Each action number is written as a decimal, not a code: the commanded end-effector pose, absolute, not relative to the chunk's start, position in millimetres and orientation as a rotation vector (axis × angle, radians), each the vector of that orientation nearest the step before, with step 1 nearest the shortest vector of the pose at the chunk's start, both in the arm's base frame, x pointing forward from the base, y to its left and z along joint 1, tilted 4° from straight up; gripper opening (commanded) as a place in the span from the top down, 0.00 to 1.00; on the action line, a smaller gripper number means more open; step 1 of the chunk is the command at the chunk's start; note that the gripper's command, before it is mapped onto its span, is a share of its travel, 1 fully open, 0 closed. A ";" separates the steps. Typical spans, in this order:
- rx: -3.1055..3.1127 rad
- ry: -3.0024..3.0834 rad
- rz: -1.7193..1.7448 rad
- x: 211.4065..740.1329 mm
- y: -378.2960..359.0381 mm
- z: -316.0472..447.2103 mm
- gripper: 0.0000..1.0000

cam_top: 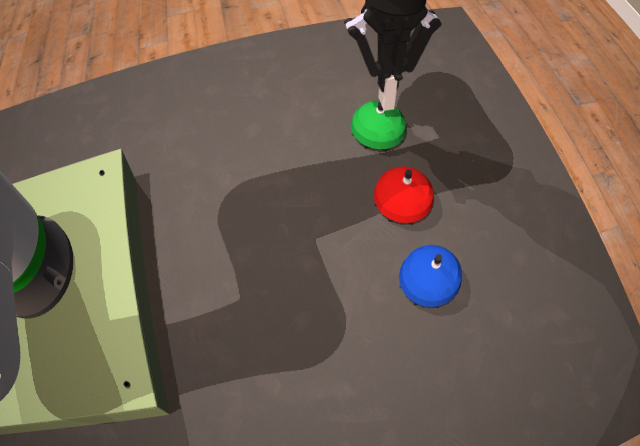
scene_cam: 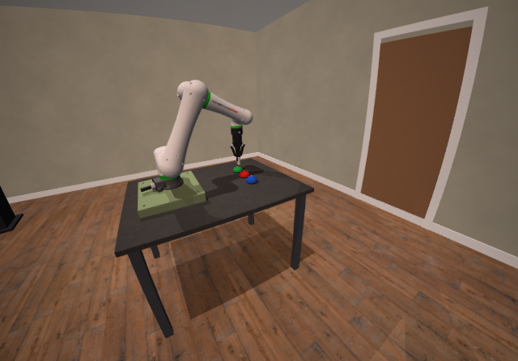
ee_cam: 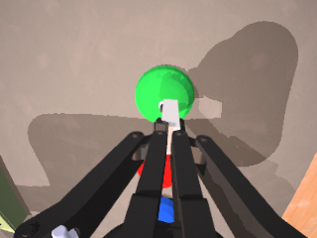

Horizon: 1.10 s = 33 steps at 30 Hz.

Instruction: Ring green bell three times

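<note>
The green bell sits on the dark table at the far end of a row of three bells. My gripper is closed on a pale block, pointing straight down, with the block's lower end at the green bell's button at the top of the dome. Only a small white ring of the button shows under the block. In the wrist view the block's end overlaps the green bell below its middle. In the exterior view the gripper stands just over the green bell.
A red bell and a blue bell stand nearer in the same row, their buttons up. The arm's green base plate is at the left. The table's edge lies to the right.
</note>
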State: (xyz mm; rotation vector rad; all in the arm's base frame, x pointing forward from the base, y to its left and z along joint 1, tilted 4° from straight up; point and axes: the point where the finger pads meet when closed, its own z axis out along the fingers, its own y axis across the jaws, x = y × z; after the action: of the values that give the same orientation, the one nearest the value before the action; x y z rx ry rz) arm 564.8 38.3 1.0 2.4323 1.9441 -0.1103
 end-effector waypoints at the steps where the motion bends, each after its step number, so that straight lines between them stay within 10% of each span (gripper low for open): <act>1: 2.432 1.944 -0.111 564.9 38.3 1.2 1.00; 33: 2.432 1.944 -0.111 567.2 42.1 60.3 1.00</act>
State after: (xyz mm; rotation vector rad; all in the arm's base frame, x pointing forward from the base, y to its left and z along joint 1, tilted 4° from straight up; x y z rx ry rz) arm 566.8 41.8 55.8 2.4322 1.9444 -0.1110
